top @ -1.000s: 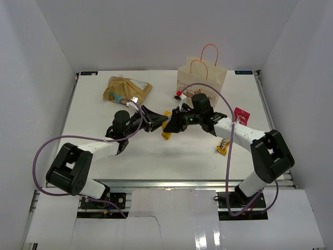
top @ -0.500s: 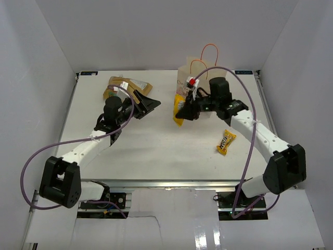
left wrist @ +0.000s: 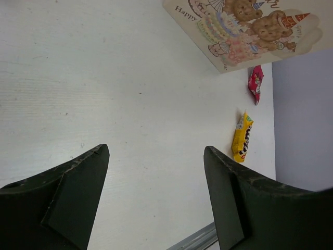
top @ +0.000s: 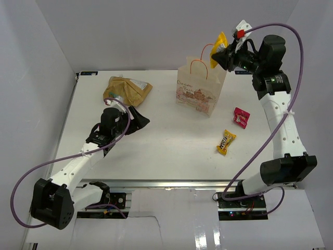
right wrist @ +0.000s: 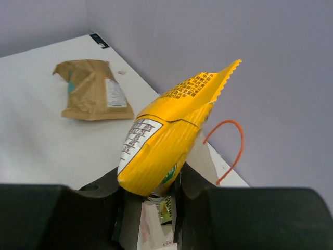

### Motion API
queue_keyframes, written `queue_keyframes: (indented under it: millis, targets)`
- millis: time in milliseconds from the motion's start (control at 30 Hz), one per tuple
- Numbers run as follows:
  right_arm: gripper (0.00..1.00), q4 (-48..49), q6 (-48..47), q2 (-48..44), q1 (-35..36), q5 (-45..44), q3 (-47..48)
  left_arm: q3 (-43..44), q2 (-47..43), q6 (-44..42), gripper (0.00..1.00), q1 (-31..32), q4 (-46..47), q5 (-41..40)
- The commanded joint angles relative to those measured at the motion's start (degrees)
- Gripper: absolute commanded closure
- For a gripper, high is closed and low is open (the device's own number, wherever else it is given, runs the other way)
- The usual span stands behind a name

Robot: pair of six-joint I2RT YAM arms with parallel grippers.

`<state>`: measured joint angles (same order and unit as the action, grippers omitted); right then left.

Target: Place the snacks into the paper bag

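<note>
White tabletop [top: 156, 151] stands inside plain pale walls. Toward its far edge the paper bag [top: 200, 88] is upright, with the bear print on the front and the thin orange handles [top: 209, 52] pointing up. The right arm [top: 281, 120] reaches high, and the right jaws are clamped on the lower end of a yellow packet [top: 219, 47], which is in the air with its zigzag end upward. In the overhead view this packet is just beside the far handle, above the bag's top edge. The left arm [top: 83, 153] is low over the tabletop, and the left jaws are wide apart and hold nothing. Just behind them the big tan-gold bag [top: 126, 89] lies flat near the far left. To the right of the paper bag lies a red-pink packet [top: 240, 116], and nearer to the arms a yellow bar [top: 226, 141], apart from it.
</note>
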<state>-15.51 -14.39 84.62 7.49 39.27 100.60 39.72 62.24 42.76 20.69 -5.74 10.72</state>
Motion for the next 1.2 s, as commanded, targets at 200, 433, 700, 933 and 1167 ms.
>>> queue_keyframes:
  millis: [200,433,700,933,1167]
  targets:
    - [0.80,1.01,-8.01,12.49,-0.45,-11.40,2.06,0.62,-3.08,-1.81,0.16,-0.12,-3.23,-2.81]
    - [0.52,-3.21,-13.28,14.87,-0.45,-9.56,2.06,-1.23,-5.28,-1.37,0.16,-0.12,-3.32,-2.64]
    - [0.41,-6.72,-11.37,8.03,-4.58,-9.91,-3.64,-1.93,-5.72,-1.54,0.14,-0.12,-3.14,-1.93]
    - [0.23,-11.47,-2.23,3.18,-11.62,-26.93,-17.87,-2.81,-4.50,-2.25,0.14,-0.12,-1.65,0.17]
    - [0.15,-16.57,7.88,11.96,-13.19,-44.27,-21.94,-2.64,-0.72,-2.16,0.14,-0.12,1.52,3.43]
